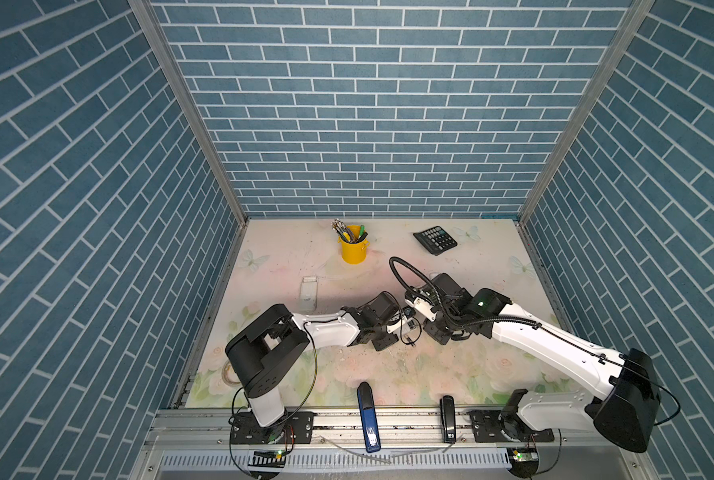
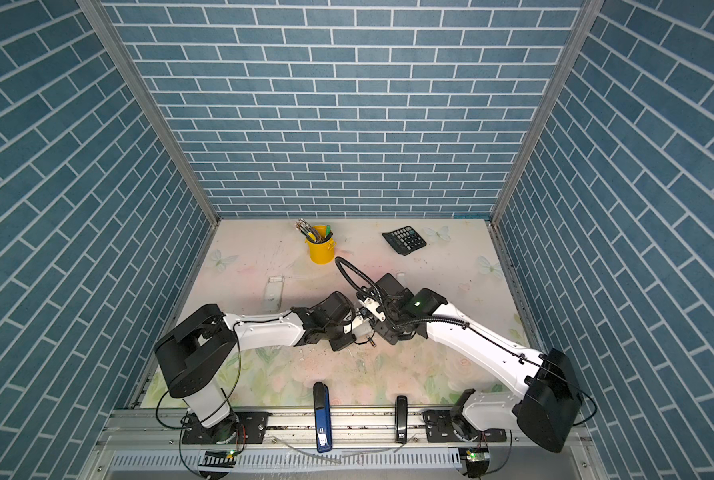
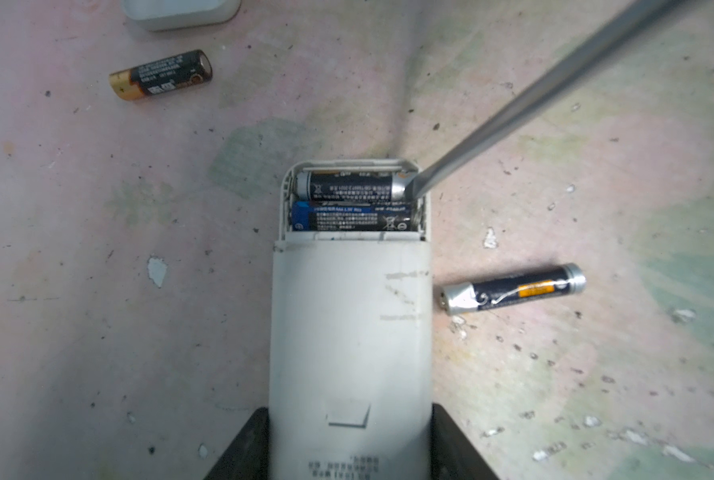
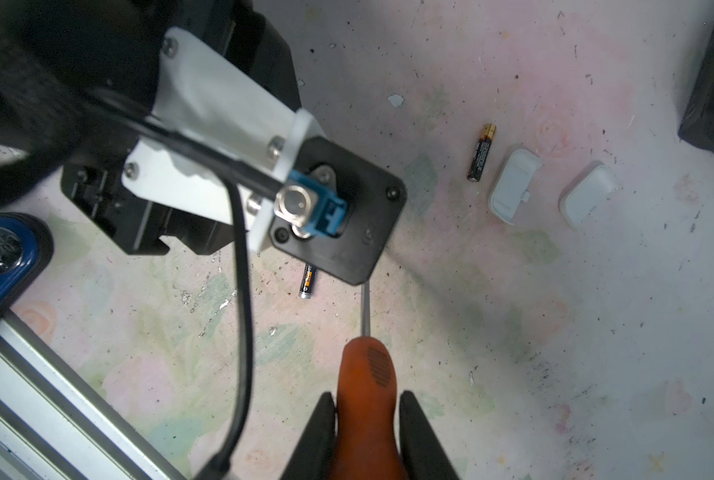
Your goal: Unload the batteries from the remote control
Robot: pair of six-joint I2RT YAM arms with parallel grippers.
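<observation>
The remote control (image 3: 349, 332) lies about mid-table (image 1: 288, 266), its back up and its compartment uncovered. Two cells sit inside, side by side: a black battery (image 3: 349, 185) at the outer end and a blue battery (image 3: 349, 217) next to it. Both carry a crossed-out bin mark and lines of small white print too blurred to read. Print near the remote's gripped end is equally illegible.

The left gripper (image 3: 349, 453) clamps the remote by its sides, jaws spread to the width of the body. The right gripper (image 4: 367, 401) is closed on the orange handle of a screwdriver (image 4: 367, 374), whose steel tip touches the black battery's silver end.

Two more cells lie loose on the table. An orange-labelled battery (image 3: 513, 289), its wrapper torn, lies just beside the remote. A gold-ended battery (image 3: 160, 75) lies farther off, next to two white covers (image 4: 513, 187).

A second white remote (image 1: 307, 293) lies toward the left edge. A yellow pen cup (image 1: 353, 249) stands toward the far edge, and a calculator (image 1: 435, 240) lies to the right of it.
</observation>
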